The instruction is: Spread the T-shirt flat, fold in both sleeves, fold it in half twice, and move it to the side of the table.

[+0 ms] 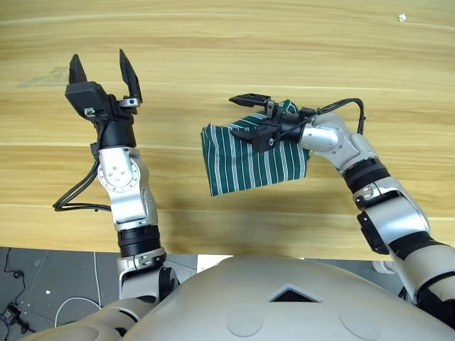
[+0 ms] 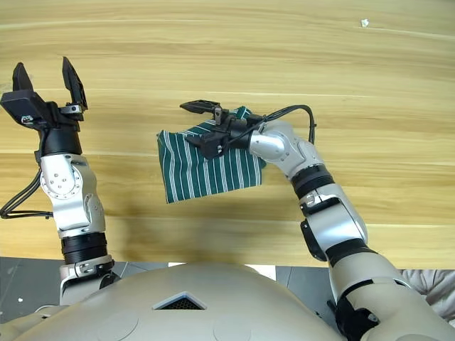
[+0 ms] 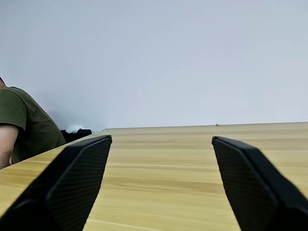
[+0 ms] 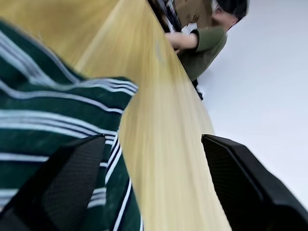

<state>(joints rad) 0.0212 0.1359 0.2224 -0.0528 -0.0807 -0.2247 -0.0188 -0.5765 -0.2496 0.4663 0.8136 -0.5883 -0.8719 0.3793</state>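
The T-shirt point(image 1: 252, 153), dark green with white stripes, lies folded into a small rectangle on the wooden table point(image 1: 298, 50), a little right of centre. My right gripper point(image 1: 240, 118) is open at the shirt's far edge, one finger above the cloth point(image 4: 48, 110) and the other past it over bare wood. It holds nothing. My left gripper point(image 1: 103, 71) stands open and raised at the left, well apart from the shirt, with only the tabletop between its fingers point(image 3: 72, 178).
A tiny white scrap point(image 1: 402, 18) lies at the table's far right. Bare wood stretches to the left, right and beyond the shirt. The table's near edge point(image 1: 213, 250) runs just in front of my body.
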